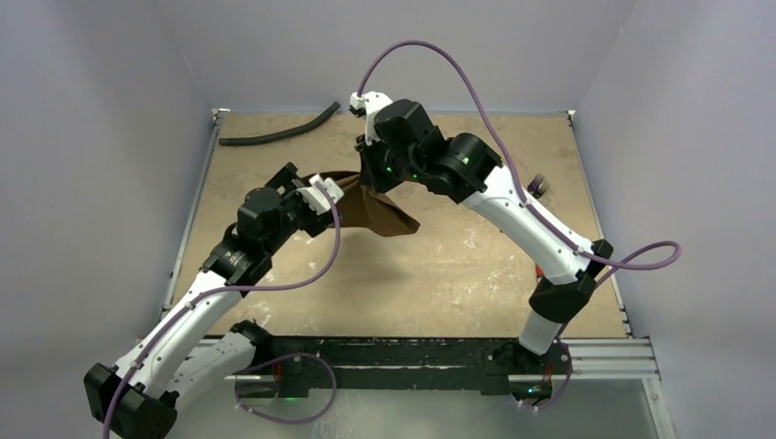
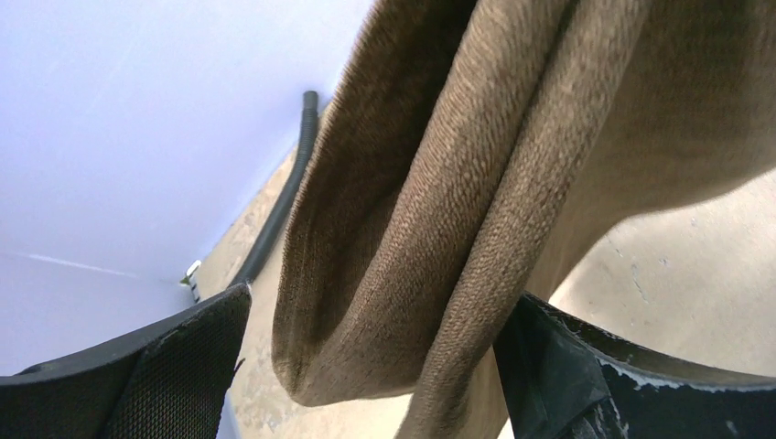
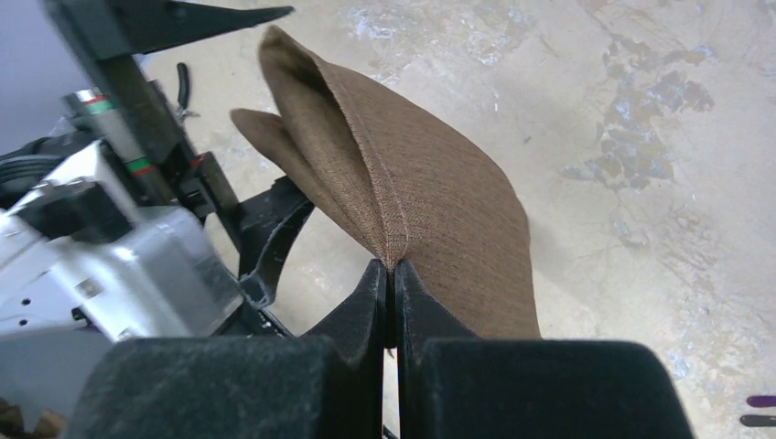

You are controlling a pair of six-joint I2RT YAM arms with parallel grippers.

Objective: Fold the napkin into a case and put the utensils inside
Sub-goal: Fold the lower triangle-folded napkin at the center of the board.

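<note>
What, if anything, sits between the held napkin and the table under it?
Nothing visible. The napkin hangs pinched in the right tool, with bare table beneath it. The black hose lies along the far edge and the utensils are off to the right, both apart from the napkin.

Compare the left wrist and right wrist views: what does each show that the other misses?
Both views show the left gripper open around hanging folds of the soft brown cloth napkin, but only the left wrist view shows the long black ribbed hose running along the wall. Only the right wrist view shows the right gripper shut on its pinched edge, plus tips of slim purplish metal utensils at bottom right. Both show the napkin held up over the mottled beige table.
</note>
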